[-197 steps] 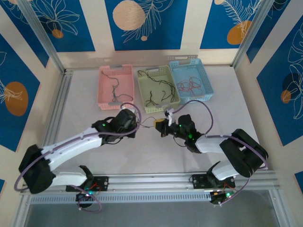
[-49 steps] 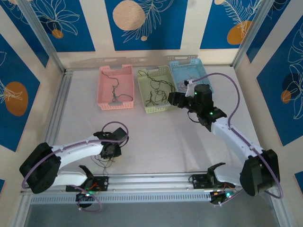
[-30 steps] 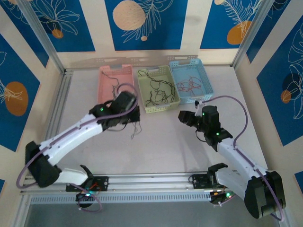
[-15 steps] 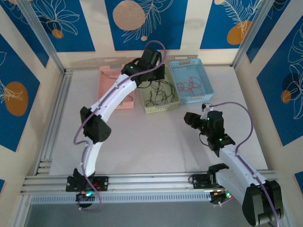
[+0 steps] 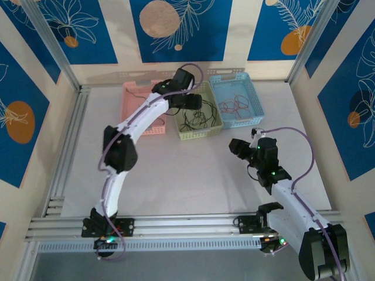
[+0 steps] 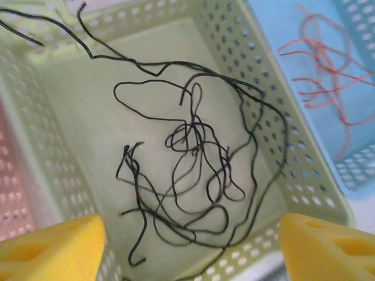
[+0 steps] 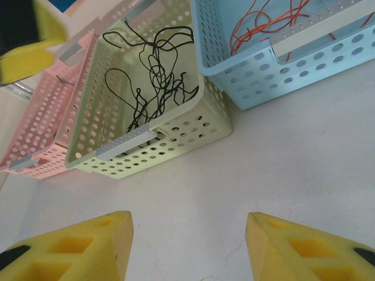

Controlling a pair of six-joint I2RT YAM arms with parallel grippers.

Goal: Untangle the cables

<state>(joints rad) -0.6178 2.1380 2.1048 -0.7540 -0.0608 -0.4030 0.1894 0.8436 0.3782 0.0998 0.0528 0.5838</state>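
Note:
A loose tangle of black cables (image 6: 193,164) lies in the green basket (image 6: 304,175), also seen from above (image 5: 196,114) and in the right wrist view (image 7: 152,76). Red-orange cables (image 6: 328,76) lie in the blue basket (image 5: 249,96) beside it (image 7: 263,23). My left gripper (image 5: 193,100) hovers over the green basket, open, its yellow fingertips (image 6: 53,246) wide apart with nothing between them (image 6: 190,249). My right gripper (image 5: 237,147) hangs open above bare table (image 7: 188,240), a little in front of the green basket (image 7: 176,129).
A pink basket (image 5: 132,93) stands left of the green one, partly hidden by my left arm, and shows (image 7: 35,129) with a thin dark wire inside. The three baskets line the back of the white table (image 5: 193,175). Metal rails run along the left and front edges.
My left arm swung from the table's left front, trailing dark wires, up over the baskets and now hangs open above the green one. My right arm drew back from the blue basket.

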